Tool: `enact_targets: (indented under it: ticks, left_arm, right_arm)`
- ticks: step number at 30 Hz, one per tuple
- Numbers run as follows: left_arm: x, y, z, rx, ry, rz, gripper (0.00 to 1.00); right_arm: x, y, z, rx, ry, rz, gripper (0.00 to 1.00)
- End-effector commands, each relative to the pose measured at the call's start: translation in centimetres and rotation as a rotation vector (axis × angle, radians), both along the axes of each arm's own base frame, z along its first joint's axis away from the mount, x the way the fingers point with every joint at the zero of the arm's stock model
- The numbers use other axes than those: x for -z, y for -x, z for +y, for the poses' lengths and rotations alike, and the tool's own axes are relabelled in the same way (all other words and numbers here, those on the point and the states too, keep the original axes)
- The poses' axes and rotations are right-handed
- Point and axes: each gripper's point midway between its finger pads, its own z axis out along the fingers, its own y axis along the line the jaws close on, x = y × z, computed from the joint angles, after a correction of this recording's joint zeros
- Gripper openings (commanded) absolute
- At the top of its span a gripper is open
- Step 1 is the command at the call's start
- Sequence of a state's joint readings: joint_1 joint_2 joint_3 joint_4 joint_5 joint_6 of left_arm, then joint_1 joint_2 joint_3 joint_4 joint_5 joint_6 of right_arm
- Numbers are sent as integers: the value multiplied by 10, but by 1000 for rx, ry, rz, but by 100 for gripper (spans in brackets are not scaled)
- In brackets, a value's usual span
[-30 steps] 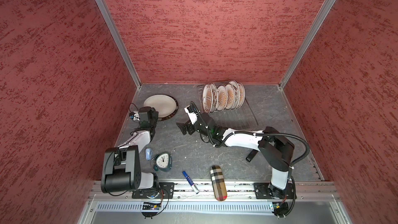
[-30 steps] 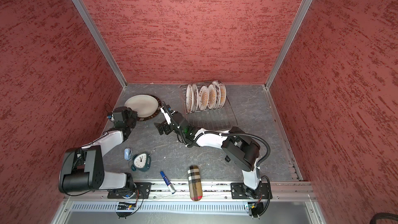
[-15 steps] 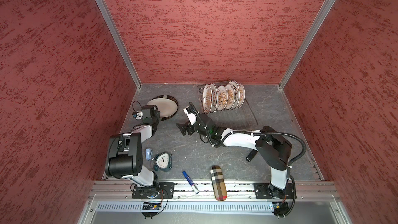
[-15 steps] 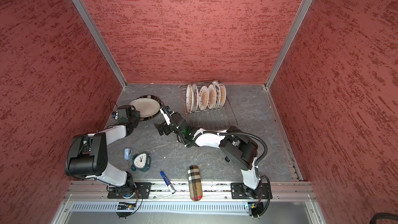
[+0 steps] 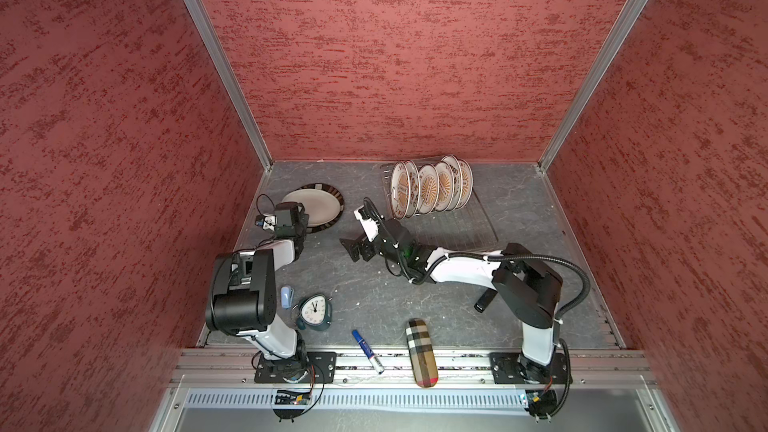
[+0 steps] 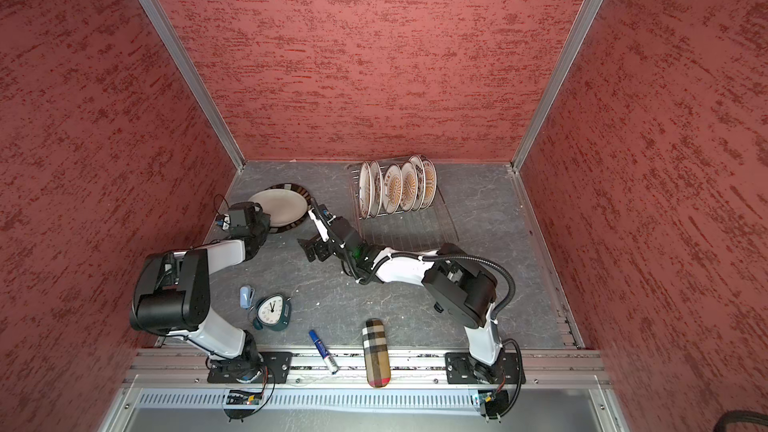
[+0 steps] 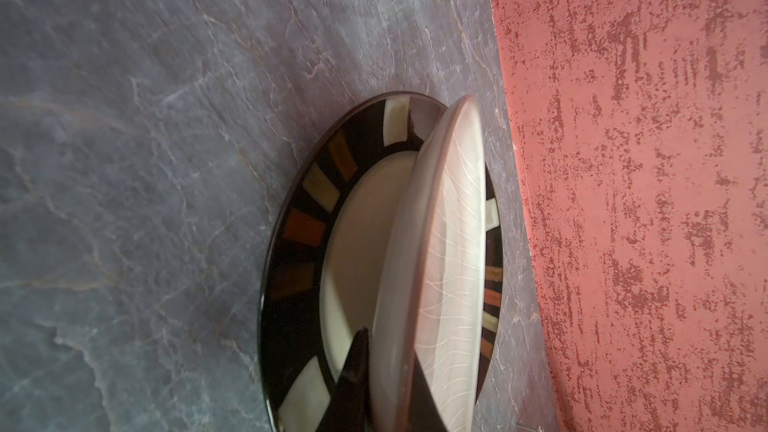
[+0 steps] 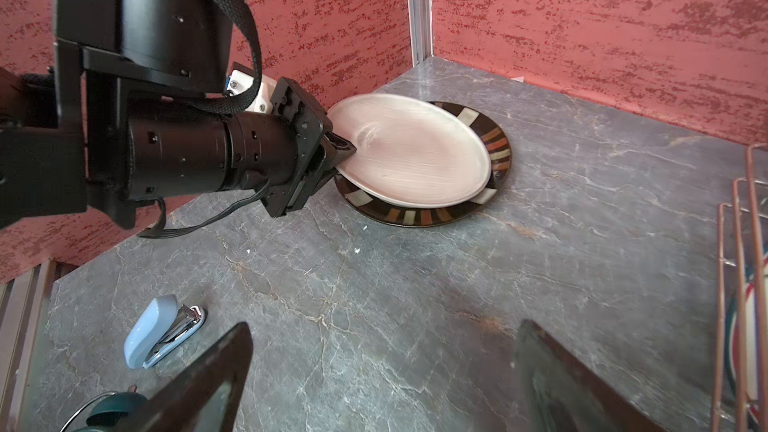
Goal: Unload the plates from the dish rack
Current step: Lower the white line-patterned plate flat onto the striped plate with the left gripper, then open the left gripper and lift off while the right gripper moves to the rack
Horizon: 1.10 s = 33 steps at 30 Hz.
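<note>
My left jaws are pinched nearly closed on the near rim of the pale plate [image 8: 411, 151], one finger [image 8: 340, 144] lying across its top face. The plate is held tilted, its gripped edge raised, over a larger dark-rimmed plate [image 8: 496, 147] that lies flat on the tabletop [image 5: 374, 284] in the far left corner. The pale plate's far edge looks to rest on the dark-rimmed one, though I can't confirm contact. From the left wrist view, the pale plate [image 7: 453, 243] covers most of the dark-rimmed plate's [image 7: 303, 226] centre.

My right jaws are spread wide and hold nothing. Both fingers [image 8: 208, 376] hang over bare tabletop, between the two stacked plates and the dish rack [image 5: 457, 226].

The dish rack sits against the back wall, right of centre. A row of patterned plates [image 5: 428, 191] stands on edge in it, packed close together at its far end and leaning slightly; both top views show them [image 6: 392, 193].

Near the front edge a plaid case [image 5: 422, 351] lies closed, partly over the rail.
</note>
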<state>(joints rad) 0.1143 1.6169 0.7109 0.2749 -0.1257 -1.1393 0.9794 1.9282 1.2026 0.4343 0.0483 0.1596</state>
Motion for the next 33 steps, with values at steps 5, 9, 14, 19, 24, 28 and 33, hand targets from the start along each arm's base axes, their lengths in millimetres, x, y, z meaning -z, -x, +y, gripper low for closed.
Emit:
enact_targets:
  ticks: [5, 9, 14, 19, 24, 28, 33]
  left_arm:
    - [-20, -20, 3, -26, 9, -108, 26]
    - [-15, -20, 4, -30, 8, -93, 28]
    - [-12, -18, 7, -40, -1, -82, 39]
    - [-11, -17, 12, -57, -12, -74, 45]
    - [-10, -19, 13, -47, -33, -50, 55]
    - [-3, -16, 17, -69, -16, -57, 55]
    - [-1, -20, 17, -56, -34, -31, 71]
  right_arm:
    - [-9, -1, 3, -6, -13, -32, 99]
    - [-10, -1, 3, -6, -16, -36, 99]
    - [-9, 0, 4, -10, -14, -33, 99]
    - [-8, -1, 2, -4, -11, -35, 99]
    - [-9, -1, 1, -2, -13, -38, 99]
    - [-8, 0, 0, -1, -12, -36, 99]
    - [-6, -1, 1, -3, -8, -35, 99]
